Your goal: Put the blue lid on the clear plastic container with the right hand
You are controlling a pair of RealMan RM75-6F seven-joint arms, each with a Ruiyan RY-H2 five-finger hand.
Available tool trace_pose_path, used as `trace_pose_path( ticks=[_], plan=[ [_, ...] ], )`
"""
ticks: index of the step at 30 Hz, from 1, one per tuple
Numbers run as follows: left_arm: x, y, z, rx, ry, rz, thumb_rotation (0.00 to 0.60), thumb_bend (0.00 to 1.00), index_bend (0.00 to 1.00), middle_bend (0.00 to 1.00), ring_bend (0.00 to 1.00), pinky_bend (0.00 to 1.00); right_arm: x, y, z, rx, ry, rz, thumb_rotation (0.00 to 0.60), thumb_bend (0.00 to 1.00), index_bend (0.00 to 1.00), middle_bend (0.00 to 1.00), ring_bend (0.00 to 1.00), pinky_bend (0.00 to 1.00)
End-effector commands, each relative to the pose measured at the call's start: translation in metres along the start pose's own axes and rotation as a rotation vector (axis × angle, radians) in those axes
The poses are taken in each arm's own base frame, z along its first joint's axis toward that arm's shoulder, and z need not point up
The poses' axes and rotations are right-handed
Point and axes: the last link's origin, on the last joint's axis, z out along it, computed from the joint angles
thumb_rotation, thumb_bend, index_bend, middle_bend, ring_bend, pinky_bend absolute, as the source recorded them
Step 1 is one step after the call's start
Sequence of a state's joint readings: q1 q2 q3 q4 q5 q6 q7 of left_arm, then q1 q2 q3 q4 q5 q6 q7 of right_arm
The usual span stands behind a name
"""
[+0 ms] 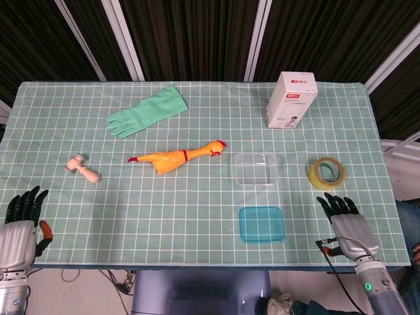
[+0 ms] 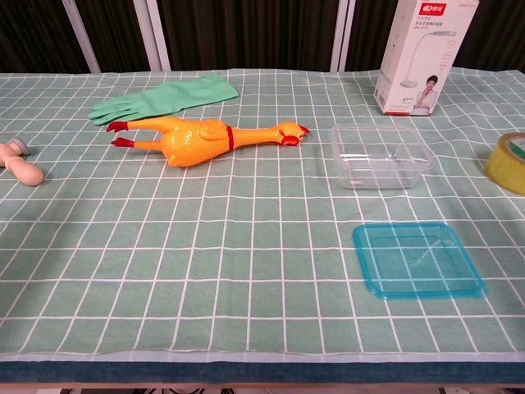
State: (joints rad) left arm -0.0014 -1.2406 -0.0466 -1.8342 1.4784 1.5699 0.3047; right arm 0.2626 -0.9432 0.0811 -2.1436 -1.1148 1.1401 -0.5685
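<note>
The blue lid (image 1: 262, 224) (image 2: 416, 258) lies flat on the green checked cloth near the front edge. Just behind it stands the clear plastic container (image 1: 256, 169) (image 2: 379, 155), uncovered. My right hand (image 1: 348, 224) hovers over the cloth's front right part, to the right of the lid, fingers spread and holding nothing. My left hand (image 1: 21, 223) waits at the front left corner, fingers apart, also without anything in it. Neither hand shows in the chest view.
A tape roll (image 1: 327, 172) sits right of the container, close behind my right hand. A white box (image 1: 291, 100) stands at the back right. A rubber chicken (image 1: 176, 157), a green glove (image 1: 146, 111) and a small wooden toy (image 1: 83, 168) lie to the left.
</note>
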Motion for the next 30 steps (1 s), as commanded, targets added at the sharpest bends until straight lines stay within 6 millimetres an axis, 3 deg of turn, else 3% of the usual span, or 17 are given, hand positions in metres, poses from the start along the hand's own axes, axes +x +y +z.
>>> trace_pose_path(
  ticks=[1, 14, 30],
  plan=[
    [0.0, 0.0, 0.001, 0.003, -0.004, -0.003, 0.6, 0.8, 0.09, 0.0, 0.0, 0.0, -0.012, -0.035, 0.025, 0.039, -0.06, -0.049, 0.6, 0.12, 0.0, 0.0, 0.0, 0.0],
    [-0.002, -0.002, 0.002, 0.018, -0.017, -0.007, 0.6, 0.8, 0.09, 0.0, 0.0, 0.0, -0.038, -0.098, 0.06, 0.056, -0.08, -0.083, 0.6, 0.12, 0.0, 0.0, 0.0, 0.0],
    [-0.003, -0.004, 0.004, 0.029, -0.025, -0.003, 0.6, 0.8, 0.09, 0.0, 0.0, 0.0, -0.049, -0.124, 0.066, 0.069, -0.096, -0.069, 0.6, 0.12, 0.0, 0.07, 0.0, 0.0]
  ],
)
